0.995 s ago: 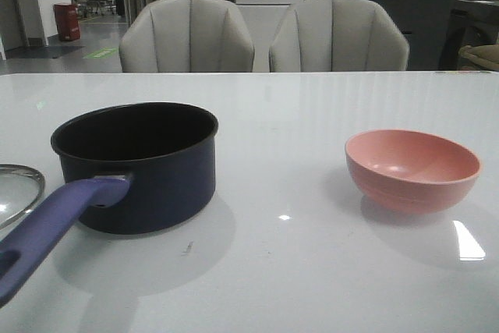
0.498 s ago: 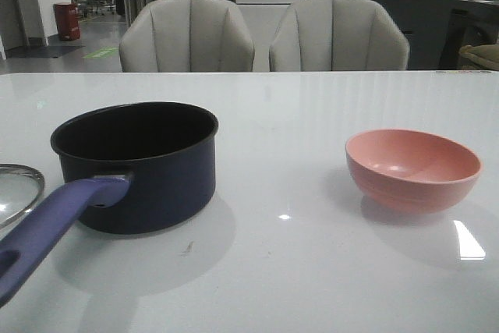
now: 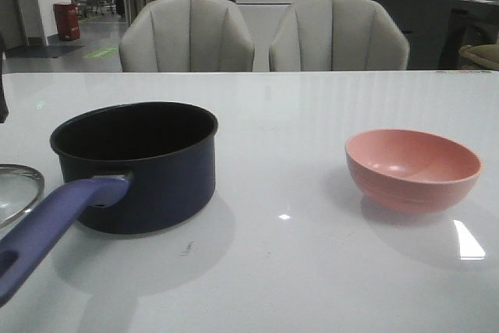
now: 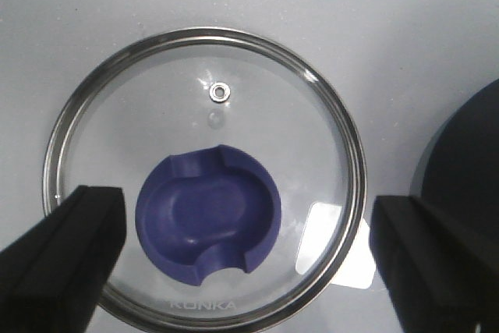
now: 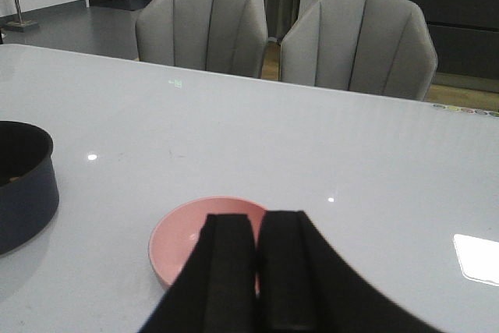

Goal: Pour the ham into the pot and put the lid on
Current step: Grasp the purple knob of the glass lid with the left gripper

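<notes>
Lid [image 4: 204,177] lay flat on desk [image 3: 312,107] beside pot [image 3: 136,163]; left gripper [image 4: 234,259] hung over it, jaws wide. Glass looked slick, fragile: grab the knob [image 4: 208,216]. Right gripper [image 5: 255,267] jaws closed, empty.

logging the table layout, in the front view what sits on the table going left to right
lid (only its edge in view) → pot → pink bowl

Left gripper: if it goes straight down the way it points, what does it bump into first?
Probably the glass lid. The left gripper hangs open over it, the blue knob between its fingers, so the knob likely comes first.
</notes>
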`<move>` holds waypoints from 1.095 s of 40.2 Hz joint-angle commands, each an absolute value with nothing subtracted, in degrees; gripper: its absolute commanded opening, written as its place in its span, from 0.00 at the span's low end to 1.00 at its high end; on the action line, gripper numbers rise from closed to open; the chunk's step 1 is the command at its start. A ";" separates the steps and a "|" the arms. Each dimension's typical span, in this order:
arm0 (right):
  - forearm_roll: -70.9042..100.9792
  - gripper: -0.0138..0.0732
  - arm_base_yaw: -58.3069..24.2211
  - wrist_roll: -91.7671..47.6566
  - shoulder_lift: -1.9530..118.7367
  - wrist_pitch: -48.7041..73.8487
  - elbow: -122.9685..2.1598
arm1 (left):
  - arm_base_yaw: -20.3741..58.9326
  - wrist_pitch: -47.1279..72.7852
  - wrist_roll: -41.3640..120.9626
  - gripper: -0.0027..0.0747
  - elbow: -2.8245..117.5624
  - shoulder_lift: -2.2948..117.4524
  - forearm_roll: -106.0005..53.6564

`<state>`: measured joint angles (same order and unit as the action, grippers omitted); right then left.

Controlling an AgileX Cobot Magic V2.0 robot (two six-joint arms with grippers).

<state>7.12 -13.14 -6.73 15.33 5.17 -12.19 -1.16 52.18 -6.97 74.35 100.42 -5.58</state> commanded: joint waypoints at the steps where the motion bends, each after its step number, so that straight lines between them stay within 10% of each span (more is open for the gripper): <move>1: 7.23 0.35 -13.07 -6.72 15.71 0.62 -13.77 | -1.21 53.70 -8.68 0.89 78.05 99.79 -4.67; 36: 7.23 0.35 -13.07 -6.72 15.71 0.62 -13.77 | -1.21 54.87 -10.67 0.87 78.61 107.88 -2.27; 44: 7.23 0.35 -13.07 -6.72 15.71 0.62 -13.77 | -1.21 55.41 -10.67 0.60 78.61 108.44 -2.39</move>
<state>7.12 -13.14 -6.73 15.33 5.17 -12.19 -1.16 55.56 -10.05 77.04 110.95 -1.80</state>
